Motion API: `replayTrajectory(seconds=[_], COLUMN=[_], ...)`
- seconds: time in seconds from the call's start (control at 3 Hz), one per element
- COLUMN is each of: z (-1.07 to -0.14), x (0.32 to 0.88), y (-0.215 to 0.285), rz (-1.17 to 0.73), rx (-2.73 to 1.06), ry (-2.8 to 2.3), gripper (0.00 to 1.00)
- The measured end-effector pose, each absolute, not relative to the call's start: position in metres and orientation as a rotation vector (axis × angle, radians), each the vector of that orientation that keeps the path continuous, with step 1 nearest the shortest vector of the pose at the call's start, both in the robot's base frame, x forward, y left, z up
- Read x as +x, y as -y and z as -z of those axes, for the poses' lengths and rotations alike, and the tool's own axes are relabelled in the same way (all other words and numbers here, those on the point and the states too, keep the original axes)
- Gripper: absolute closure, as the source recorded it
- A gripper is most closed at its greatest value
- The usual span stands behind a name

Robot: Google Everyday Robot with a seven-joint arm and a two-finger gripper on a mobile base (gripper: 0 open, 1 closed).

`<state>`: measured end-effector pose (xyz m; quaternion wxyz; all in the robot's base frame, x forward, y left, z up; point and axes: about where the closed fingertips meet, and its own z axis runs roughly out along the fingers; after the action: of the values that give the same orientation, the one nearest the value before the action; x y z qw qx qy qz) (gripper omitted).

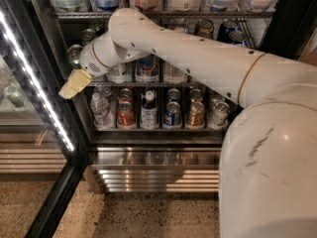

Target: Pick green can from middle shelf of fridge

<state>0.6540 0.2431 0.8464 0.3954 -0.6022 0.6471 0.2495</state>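
At the nine o'clock side of my view, the gripper (74,84) hangs at the left end of the middle shelf (148,84), in front of the fridge (153,168). It shows as one pale yellow wedge pointing toward seven o'clock, and I cannot tell whether it is spread or pressed together. The green can (74,54) stands at twelve o'clock from it, close by, at the shelf's left end, partly hidden by the white arm (198,58). At four o'clock sits a lower rack (153,129) of shorter cans and small bottles. The door's LED strip (39,95) glows at eight o'clock.
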Motion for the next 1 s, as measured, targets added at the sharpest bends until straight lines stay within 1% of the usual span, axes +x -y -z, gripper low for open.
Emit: replayTrajectory(seconds=[0.33, 0.67, 1.0], z=[-0.8379, -0.8379, -0.8378], x=[0.6562, 0.6562, 0.6562], y=[-0.245, -0.245, -0.245], rz=[-0.632, -0.632, -0.632], rx=[-1.522, -1.522, -1.522], ry=[-1.652, -1.652, -1.652], gripper=[0.08, 0.27, 0.5])
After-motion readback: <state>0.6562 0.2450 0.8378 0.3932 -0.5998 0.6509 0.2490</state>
